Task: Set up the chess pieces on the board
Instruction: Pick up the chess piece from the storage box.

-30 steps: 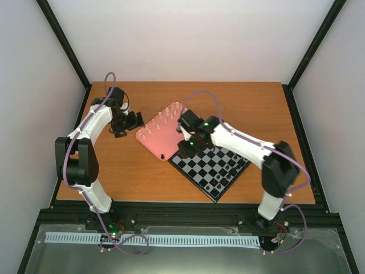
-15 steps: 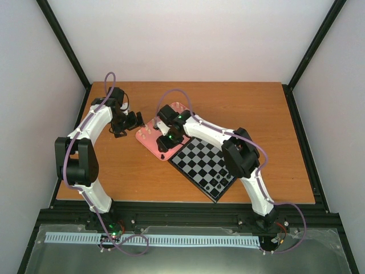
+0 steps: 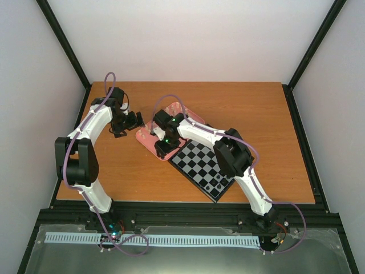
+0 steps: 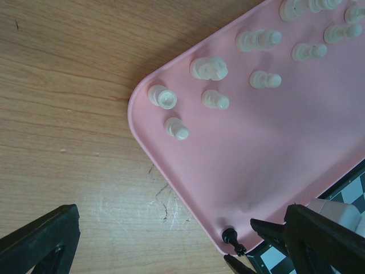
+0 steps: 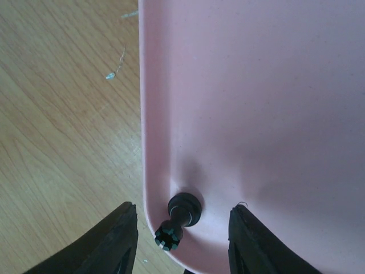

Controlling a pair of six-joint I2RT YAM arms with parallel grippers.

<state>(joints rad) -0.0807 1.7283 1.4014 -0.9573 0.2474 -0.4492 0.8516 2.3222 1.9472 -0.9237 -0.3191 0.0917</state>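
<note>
Pink tray [image 4: 274, 154] on wooden table [image 4: 68, 114], cream chess pieces [image 4: 215, 100] dotted across it — one black piece [image 4: 232, 240] at its rounded corner, board [image 4: 356, 188] beside

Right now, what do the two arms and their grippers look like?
The left arm and right arm have white shells with bulky black joints, and a thin purple cable loops along each. Small green lights glow on the right arm's wrist. The left gripper and right gripper have matte black, tapered fingers.

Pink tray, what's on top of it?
Cream chess pieces stand at one end and one black piece at a corner, inside the open right hand. The right arm covers part of the tray from above.
</note>
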